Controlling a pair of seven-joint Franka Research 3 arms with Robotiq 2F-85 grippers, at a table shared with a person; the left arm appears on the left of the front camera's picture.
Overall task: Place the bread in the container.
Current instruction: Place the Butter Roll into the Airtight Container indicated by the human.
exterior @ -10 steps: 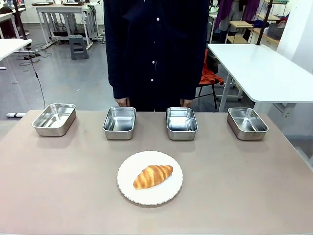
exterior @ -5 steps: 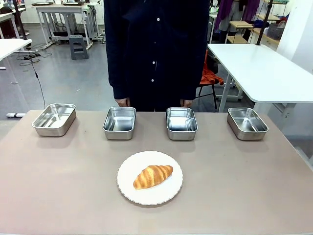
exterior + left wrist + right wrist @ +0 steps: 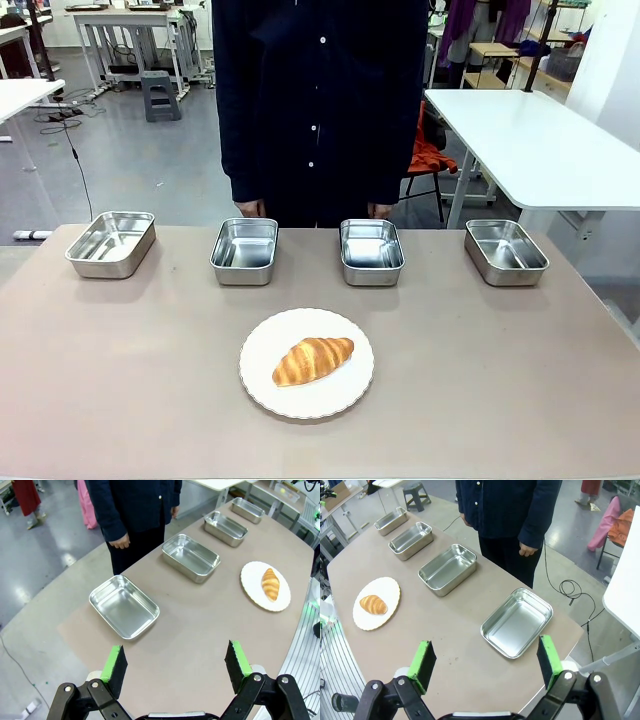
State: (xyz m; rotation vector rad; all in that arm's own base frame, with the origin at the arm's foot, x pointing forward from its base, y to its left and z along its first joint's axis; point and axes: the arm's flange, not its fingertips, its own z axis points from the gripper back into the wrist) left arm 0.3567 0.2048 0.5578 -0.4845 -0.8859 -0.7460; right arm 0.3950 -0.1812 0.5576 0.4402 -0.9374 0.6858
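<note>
Golden-brown croissant (image 3: 313, 360) sits on the white plate (image 3: 258, 362), four steel trays (image 3: 243, 273) lined up behind; left gripper (image 3: 175, 655) and right gripper (image 3: 485, 655) both spread wide.

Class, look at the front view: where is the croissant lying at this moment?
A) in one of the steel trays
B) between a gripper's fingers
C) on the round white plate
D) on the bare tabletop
C: the croissant rests near the middle of the scalloped white plate.

Front: near table (image 3: 120, 400) edge, facing the person (image 3: 320, 100).
Wrists: raised, oblique, opposite ends.
Shared: whole table, plate (image 3: 258, 375) central.
</note>
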